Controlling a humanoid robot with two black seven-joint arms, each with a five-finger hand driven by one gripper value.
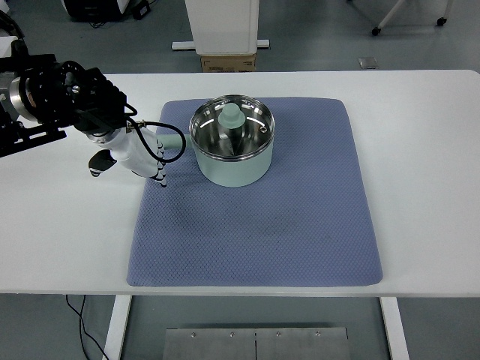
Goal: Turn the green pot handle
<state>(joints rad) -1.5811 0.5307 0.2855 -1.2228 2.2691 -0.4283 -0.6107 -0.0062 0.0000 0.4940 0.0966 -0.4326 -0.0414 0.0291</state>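
Observation:
A pale green pot (234, 169) with a glass lid and green knob (232, 115) stands on the far left part of a blue-grey mat (292, 225). Its green handle (174, 140) sticks out to the left, over the mat's left edge. My left hand (155, 160), white with dark fingertips, sits at the outer end of the handle. Its fingers (160, 174) are open beside the handle's tip, and a black cable loops beside them. The black left arm comes in from the upper left.
The mat covers the middle of the white table (420, 150). Beyond the far edge stand a white pedestal (223, 26) and a cardboard box (227, 62) on the floor.

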